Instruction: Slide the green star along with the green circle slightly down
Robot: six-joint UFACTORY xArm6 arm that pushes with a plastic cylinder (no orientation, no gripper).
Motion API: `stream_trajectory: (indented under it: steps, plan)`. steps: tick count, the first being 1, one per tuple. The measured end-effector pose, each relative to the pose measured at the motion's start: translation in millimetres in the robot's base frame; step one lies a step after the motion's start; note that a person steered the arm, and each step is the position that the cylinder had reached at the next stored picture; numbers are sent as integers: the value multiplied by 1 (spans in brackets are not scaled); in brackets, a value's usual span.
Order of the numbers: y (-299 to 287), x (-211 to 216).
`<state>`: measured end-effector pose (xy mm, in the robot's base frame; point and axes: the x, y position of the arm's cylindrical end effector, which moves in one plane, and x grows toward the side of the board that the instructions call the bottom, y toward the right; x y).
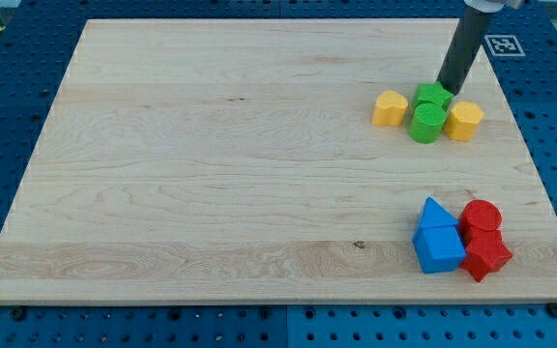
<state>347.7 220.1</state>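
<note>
The green star (pixel 433 95) lies at the view's upper right on the wooden board (pixel 211 164). The green circle (pixel 427 123) touches it just below. My tip (pixel 444 89) rests at the star's upper right edge, touching it, with the dark rod slanting up to the view's top right. A yellow heart (pixel 390 108) sits just left of the green pair. A yellow hexagon (pixel 465 121) sits just right of the green circle.
At the view's lower right stands a cluster: a blue triangle (pixel 435 213), a blue cube (pixel 440 247), a red cylinder (pixel 481 217) and a red star (pixel 486 255). The board's right edge is close to both clusters.
</note>
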Motion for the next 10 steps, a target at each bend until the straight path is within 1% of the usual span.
stream_trajectory:
  steps: [1,3,4,6,7,8,10]
  plan:
    - [-15,0]
    - [-95,-11]
    - [-123,-14]
    - [-99,-14]
    - [-74,-3]
    - [-55,16]
    - [-41,55]
